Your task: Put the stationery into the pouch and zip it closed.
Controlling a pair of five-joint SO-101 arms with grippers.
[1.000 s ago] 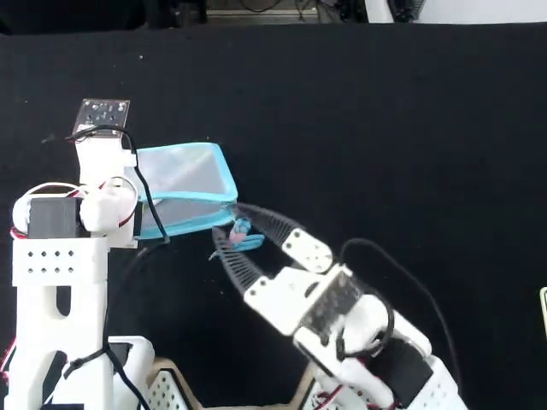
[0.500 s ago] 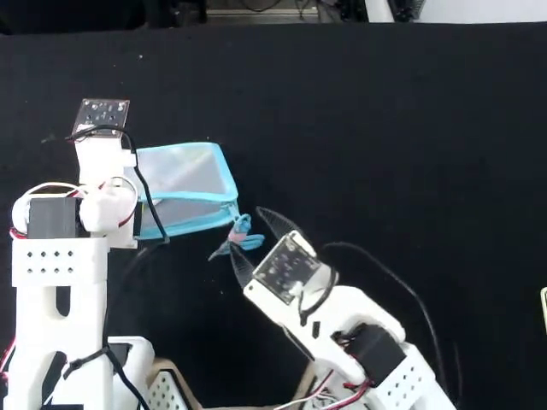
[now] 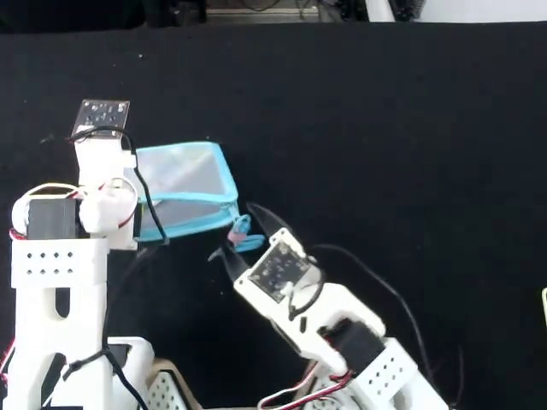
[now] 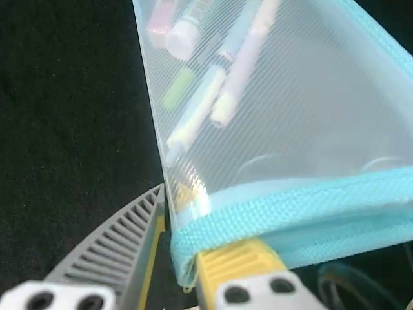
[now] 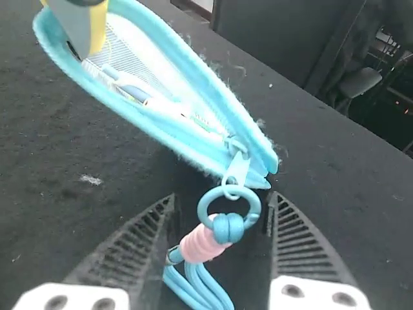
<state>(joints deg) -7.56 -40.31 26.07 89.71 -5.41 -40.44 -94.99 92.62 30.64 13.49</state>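
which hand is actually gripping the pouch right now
The left hand: it is clamped on the pouch at its corner. The right hand is open, fingers either side of the zipper pull.

Table [image 3: 385, 128]: covered by a black matte cloth [image 4: 64, 97], which runs to every edge of the high view except the far one.

Lint [image 5: 90, 179]: white flecks lie on the cloth in the right wrist view. A single speck [image 3: 141, 58] sits on the far left part in the high view.

Beyond the far edge: a white surface [image 3: 479, 10] at the right and dark cables [image 3: 256, 7] near the middle. Their detail is too small to tell.

Right edge of the high view: a pale green sliver [image 3: 544, 309], cut off by the frame, kind not determinable.

Behind the table, right wrist view: a dark upright panel [image 5: 271, 32]. Farther back, in dim surroundings, stands a chair [image 5: 361, 82].
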